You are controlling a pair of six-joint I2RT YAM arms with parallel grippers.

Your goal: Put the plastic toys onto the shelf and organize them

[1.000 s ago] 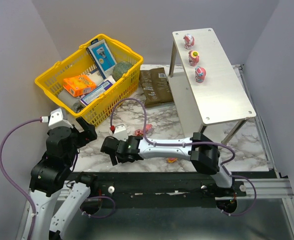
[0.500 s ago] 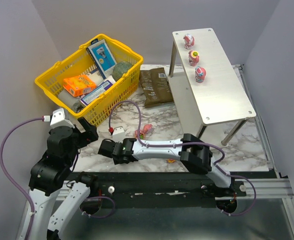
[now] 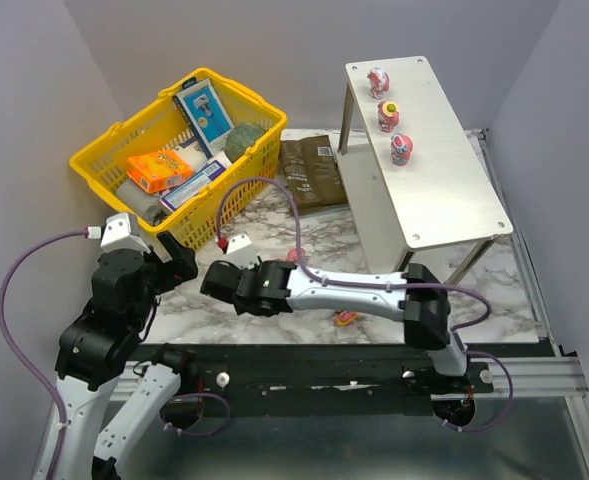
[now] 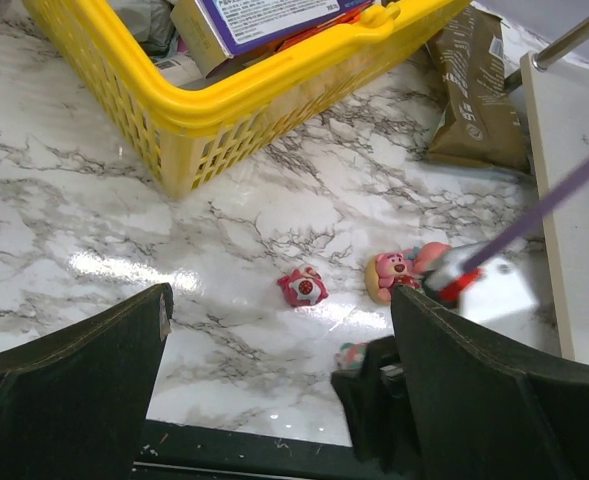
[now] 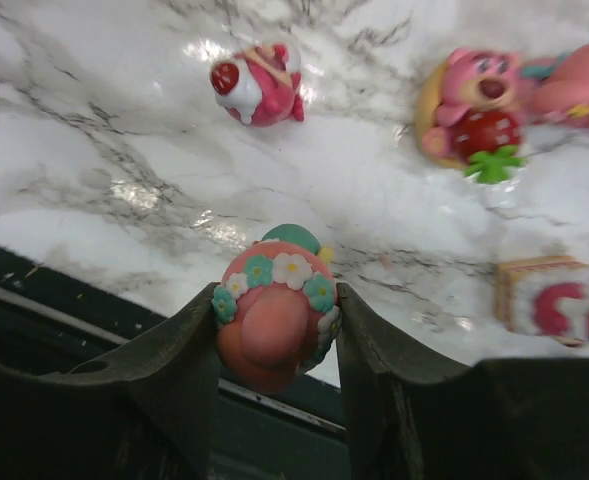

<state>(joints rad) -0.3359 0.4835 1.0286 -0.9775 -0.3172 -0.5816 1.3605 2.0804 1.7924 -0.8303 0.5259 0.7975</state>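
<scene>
On table (image 4: 54,220), toys (image 4: 302,287) (perhaps four) before basket (image 4: 189,150).

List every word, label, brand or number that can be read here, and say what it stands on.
Nothing reads clearly enough to quote.
Blue-and-white box in the yellow basket: print too small.
Orange packet: lettering blurred.
Purple-edged box: lines of print, too small.
Brown packet: white label, illegible.
Toys and shelf: no writing visible.
</scene>
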